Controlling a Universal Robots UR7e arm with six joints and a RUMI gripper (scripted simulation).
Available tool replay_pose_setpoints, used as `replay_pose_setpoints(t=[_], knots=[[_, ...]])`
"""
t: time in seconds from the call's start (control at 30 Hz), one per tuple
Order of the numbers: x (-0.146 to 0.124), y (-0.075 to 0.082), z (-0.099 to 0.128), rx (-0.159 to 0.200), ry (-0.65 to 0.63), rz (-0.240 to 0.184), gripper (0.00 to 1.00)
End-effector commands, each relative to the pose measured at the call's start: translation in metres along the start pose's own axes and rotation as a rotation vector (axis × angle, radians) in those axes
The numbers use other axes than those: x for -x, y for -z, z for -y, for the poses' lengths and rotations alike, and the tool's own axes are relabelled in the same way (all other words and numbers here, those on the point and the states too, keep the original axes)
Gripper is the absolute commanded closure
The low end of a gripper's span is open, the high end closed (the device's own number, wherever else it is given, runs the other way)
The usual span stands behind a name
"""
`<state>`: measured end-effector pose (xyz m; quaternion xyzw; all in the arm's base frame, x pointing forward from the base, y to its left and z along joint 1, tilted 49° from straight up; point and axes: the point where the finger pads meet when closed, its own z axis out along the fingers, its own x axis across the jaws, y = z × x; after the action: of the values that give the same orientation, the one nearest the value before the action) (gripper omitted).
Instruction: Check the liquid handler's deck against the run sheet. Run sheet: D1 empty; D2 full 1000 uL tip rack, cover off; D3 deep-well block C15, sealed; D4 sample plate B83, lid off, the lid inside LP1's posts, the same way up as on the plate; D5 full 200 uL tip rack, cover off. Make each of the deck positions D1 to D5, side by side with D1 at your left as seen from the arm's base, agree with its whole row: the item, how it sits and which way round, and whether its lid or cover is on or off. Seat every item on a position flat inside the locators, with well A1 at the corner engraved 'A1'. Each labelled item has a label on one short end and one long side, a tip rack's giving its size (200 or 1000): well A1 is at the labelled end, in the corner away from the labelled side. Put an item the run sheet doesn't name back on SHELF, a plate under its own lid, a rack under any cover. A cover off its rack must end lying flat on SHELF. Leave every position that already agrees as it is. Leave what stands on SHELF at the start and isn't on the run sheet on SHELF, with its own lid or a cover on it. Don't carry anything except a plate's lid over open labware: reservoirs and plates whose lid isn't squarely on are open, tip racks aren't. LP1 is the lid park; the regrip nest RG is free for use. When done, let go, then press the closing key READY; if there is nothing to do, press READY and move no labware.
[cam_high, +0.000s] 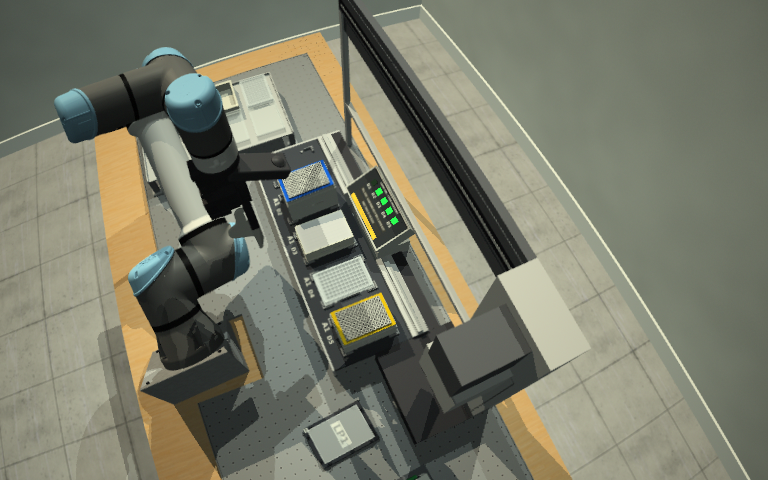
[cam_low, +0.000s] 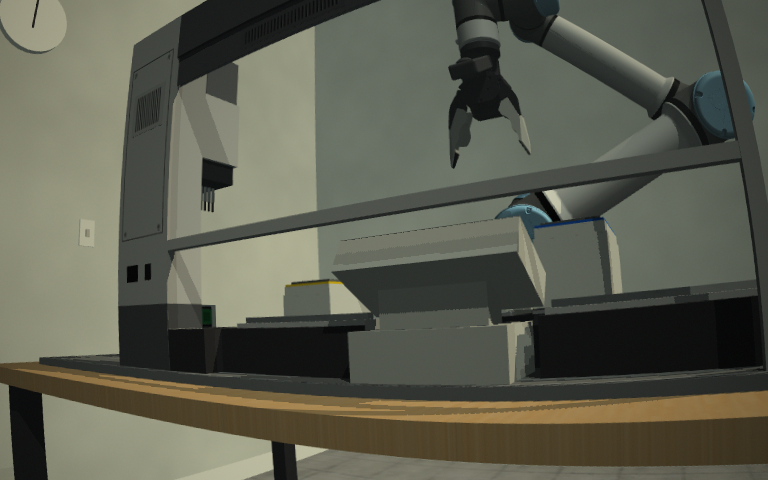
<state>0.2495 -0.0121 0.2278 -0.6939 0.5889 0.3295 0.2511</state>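
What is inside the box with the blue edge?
The blue-edged tip rack has no cover, so from the top you see a grid of closely packed pipette tips filling it. Whatever lies below the tip tops is hidden by its walls.

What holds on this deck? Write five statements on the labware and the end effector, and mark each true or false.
1. The end effector is open and holds nothing. True.
2. The blue-rimmed tip rack has a cover on. False: its tip grid shows, uncovered.
3. The yellow-rimmed tip rack stands at the end of the row nearest LP1. True.
4. The end effector grips the well plate. False: it hangs high above the deck.
5. The panel lights are red. False: green.
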Motion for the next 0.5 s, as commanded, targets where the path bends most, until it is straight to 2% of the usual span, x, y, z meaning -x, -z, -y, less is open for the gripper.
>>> replay_pose_setpoints(t=[0.0, 0.47], knots=[[-0.082, -0.001, 0.055, 0.002, -0.005, 0.0, 0.18], [-0.093, 0.0, 0.062, 0.002, -0.005, 0.0, 0.18]])
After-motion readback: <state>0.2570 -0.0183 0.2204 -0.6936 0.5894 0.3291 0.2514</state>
